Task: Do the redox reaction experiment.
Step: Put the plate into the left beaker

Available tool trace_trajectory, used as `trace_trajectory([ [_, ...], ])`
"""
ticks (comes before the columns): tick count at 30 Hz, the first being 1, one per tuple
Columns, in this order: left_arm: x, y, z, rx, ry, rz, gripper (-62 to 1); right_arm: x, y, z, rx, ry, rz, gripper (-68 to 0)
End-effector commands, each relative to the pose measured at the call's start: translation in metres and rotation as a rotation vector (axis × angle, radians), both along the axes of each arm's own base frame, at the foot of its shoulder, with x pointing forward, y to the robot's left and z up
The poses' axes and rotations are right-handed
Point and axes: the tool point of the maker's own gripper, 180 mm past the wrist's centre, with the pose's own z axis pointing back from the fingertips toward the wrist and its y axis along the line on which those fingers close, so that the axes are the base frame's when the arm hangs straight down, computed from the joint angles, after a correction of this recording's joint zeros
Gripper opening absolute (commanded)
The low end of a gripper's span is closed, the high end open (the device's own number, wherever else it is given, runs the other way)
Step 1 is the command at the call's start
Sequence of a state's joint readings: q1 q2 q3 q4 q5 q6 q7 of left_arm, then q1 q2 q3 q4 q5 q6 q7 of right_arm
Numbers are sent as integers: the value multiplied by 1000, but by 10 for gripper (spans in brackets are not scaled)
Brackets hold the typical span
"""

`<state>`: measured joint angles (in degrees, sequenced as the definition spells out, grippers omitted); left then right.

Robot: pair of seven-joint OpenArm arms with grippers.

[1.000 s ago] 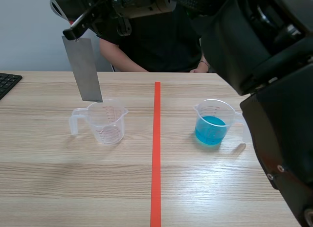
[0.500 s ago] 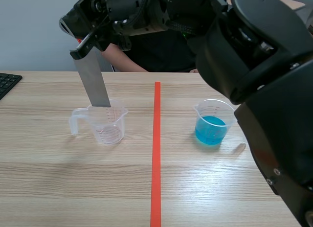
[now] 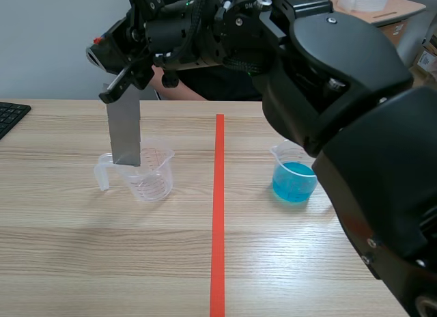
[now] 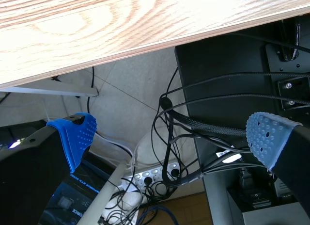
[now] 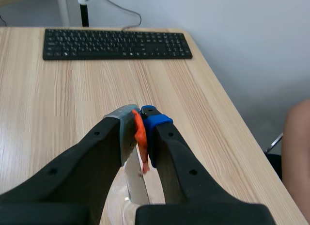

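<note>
Now: right gripper clamped on the top end of the strip. The strip's long axis is near vertical, hanging straight below the fingers. Its lower end sits at the mouth of the clear cup directly beneath (inside, or just in front of the rim: cannot tell). Blue cup stands well apart from the strip, across the tape line, toward the right arm's own side. Left gripper wide, holding nothing, down below the table edge. Judgement: right arm makes any transfer; strip should clear the rim before travelling sideways.
</note>
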<state>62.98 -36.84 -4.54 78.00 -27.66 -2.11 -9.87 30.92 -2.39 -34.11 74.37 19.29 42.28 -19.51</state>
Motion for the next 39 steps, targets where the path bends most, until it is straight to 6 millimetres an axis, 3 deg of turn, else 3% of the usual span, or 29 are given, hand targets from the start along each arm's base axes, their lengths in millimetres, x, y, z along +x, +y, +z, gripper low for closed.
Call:
trace_trajectory([
  [1, 2, -2, 2, -8, -13, -3, 14, 4, 1, 14, 16, -40, 7, -660],
  [7, 2, -2, 2, -8, -13, -3, 14, 8, 0, 26, 28, -73, 9, -660],
  [28, 3, -2, 2, -9, -16, -3, 14, 13, -4, 19, -20, -101, -11, -660],
  [39, 2, -2, 2, -4, -12, -11, 14, 23, -7, -6, -45, -97, -25, -660],
])
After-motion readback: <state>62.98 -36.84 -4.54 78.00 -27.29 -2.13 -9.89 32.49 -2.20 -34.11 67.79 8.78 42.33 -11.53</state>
